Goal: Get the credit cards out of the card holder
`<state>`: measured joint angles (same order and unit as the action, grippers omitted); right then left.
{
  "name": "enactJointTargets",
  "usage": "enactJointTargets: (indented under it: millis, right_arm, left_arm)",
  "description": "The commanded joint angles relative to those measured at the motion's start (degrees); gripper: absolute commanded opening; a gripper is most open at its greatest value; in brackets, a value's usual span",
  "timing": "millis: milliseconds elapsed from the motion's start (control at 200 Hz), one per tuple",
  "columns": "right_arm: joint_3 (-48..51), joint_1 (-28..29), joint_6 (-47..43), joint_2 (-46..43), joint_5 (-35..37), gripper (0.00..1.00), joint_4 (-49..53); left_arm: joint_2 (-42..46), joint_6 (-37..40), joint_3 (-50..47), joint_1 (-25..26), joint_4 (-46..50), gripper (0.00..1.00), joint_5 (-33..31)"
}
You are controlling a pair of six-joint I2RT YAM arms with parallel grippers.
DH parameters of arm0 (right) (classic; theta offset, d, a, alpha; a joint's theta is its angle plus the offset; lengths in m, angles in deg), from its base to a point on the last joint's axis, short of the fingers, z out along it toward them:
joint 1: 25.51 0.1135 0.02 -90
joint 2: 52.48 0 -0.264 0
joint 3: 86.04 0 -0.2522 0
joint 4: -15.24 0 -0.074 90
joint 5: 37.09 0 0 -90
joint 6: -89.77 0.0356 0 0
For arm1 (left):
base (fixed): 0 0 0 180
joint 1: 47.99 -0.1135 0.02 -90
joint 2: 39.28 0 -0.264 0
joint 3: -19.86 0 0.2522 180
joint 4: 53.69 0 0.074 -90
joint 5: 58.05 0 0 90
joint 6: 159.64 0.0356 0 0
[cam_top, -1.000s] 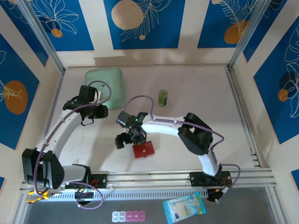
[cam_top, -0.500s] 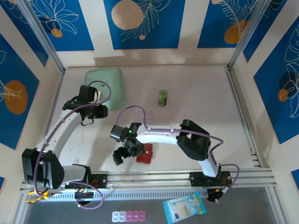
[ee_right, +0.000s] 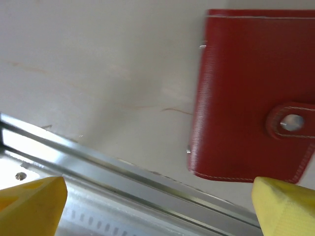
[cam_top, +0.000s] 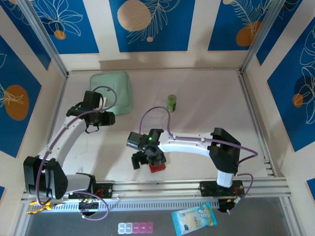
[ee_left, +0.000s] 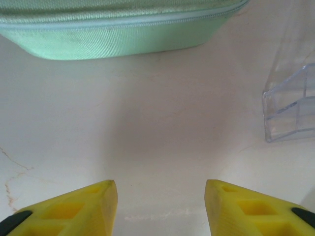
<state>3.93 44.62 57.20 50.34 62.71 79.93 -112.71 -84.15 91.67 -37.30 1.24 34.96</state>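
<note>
One pale bench point(cam_top: 206, 123), walled by blue-and-cream panels point(cam_top: 147, 24), bears one closed red card holder point(cam_top: 158, 168) by the near rail point(cam_top: 197, 186) beneath the wide-spread right gripper point(cam_top: 146, 160), and one mint case point(cam_top: 112, 92) beside the parted, empty left gripper point(ee_left: 161, 206).

on my feed the card holder point(ee_right: 246, 93) looked deep red with pale stitching, and the zip case point(ee_left: 118, 29) was mint green. the fingertips point(ee_left: 74, 209) were yellow, the wall panels point(cam_top: 147, 24) blue with white leaf outlines and tan discs.

red card holder point(ee_right: 241, 88), shut
it lies flat on the pale worktop point(ee_right: 98, 73) beside the metal rail point(ee_right: 147, 183) at the near edge, snap tab point(ee_right: 293, 122) over the cover (stitched edges, leather-look grain).
</note>
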Motion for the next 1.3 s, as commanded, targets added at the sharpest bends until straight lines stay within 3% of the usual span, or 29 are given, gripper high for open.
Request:
enactJointTargets:
  millis: [0, 540, 735, 1030, 1295]
  right_arm:
    - [1.85, -0.37, 5.05, -0.85, 3.37, 0.98, 1.7]
    - [6.35, -7.41, -7.12, 0.99, -1.67, 0.98, -2.69]
    - [5.28, -7.52, -9.03, 3.36, -3.61, 0.95, -3.67]
    - [3.78, -7.07, -9.36, 7.07, -2.96, 0.93, -3.04]
    - [2.19, -6.25, -8.28, 8.32, -2.03, 0.83, -1.78]
  left_arm:
    - [1.18, -1.13, -1.44, -0.71, 0.6, 0.51, 2.17]
    - [0.99, -4.83, -5.28, -0.81, -5.2, 0.53, 5.92]
    - [0.53, -3.13, -2.66, -0.84, -1.95, 0.54, 6.86]
    - [0.12, 0.69, -0.46, -0.9, 0.26, 0.55, 3.26]
    - [0.64, 1.03, -0.75, -1.81, -0.06, 0.56, 3.11]
